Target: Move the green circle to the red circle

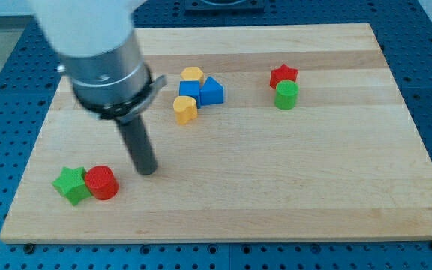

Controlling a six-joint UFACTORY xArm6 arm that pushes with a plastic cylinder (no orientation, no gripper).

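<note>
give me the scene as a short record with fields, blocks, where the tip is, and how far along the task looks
surface: wooden board
green circle: near the view's top right, touching the red star above it
red circle: at the view's lower left, touching the green star on its left
centre cluster: two blue blocks with a yellow block above and a yellow block below
my tip: just right of the red circle, far from the green circle
task state: green circle not yet moved to the red circle
</note>
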